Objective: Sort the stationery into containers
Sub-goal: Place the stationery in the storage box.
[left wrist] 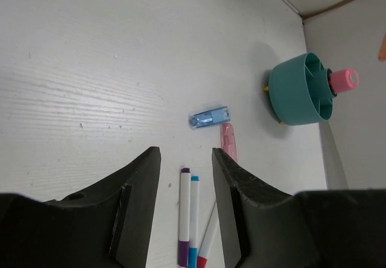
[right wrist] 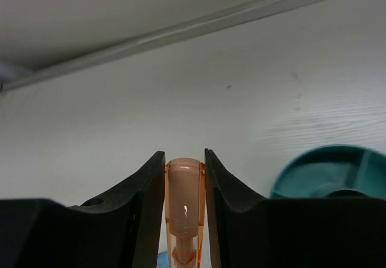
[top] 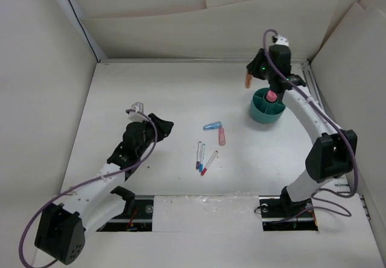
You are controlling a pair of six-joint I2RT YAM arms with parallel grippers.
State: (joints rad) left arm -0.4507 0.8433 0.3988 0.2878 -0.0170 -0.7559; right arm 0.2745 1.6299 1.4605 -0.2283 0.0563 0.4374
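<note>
My right gripper [top: 248,78] is shut on the orange marker [right wrist: 184,210] and holds it in the air just left of and above the teal organiser cup [top: 266,109]. A pink-capped marker [top: 271,96] stands in the cup. The light blue marker [top: 212,125] and the pink marker [top: 222,136] lie at the table's middle. Three thin white pens [top: 204,157] lie side by side below them. My left gripper [left wrist: 186,159] is open and empty, above the table to the left of the pens, which show between its fingers.
White walls enclose the table on the left, back and right. The cup [left wrist: 298,90] stands near the right wall.
</note>
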